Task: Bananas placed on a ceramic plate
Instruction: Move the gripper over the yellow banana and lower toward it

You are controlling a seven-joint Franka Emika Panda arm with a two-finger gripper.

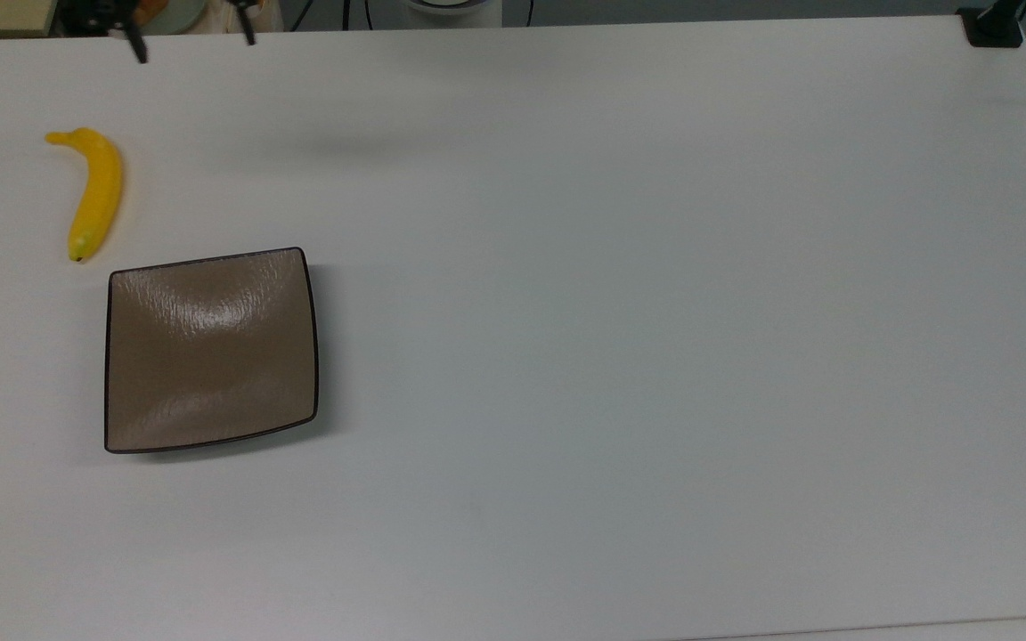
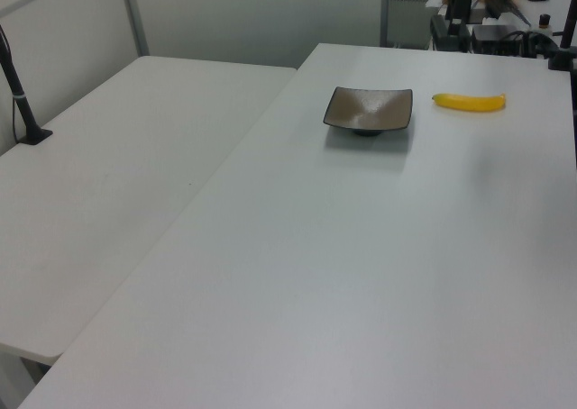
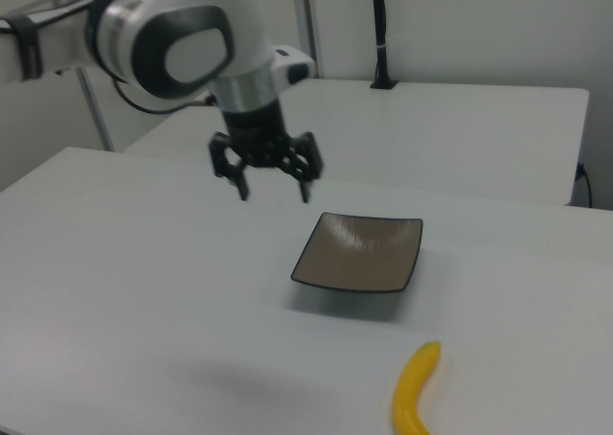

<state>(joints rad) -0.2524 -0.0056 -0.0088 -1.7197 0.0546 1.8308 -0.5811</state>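
- Hanging above the white surface, the gripper has its fingers spread wide apart with nothing between them; in the right view it sits at about ten o'clock from the ceramic plate, well clear of it.
- In the top view the two dark fingertips show at the upper edge, and the gripper lies at roughly one o'clock from the banana.
- The banana lies flat on the surface, untouched, just off the ceramic plate at about eleven o'clock from it in the top view, its blunt tip near the plate's corner but not touching.
- In the left view the banana rests at three o'clock from the plate.
- The plate is empty, so the task looks barely begun.
- The banana is probably light and fairly firm, with a smooth, rounded skin that could roll or slip.
- A hold across the thick middle, fingers straddling the curve, seems safest; the thin stem looks a poor spot.
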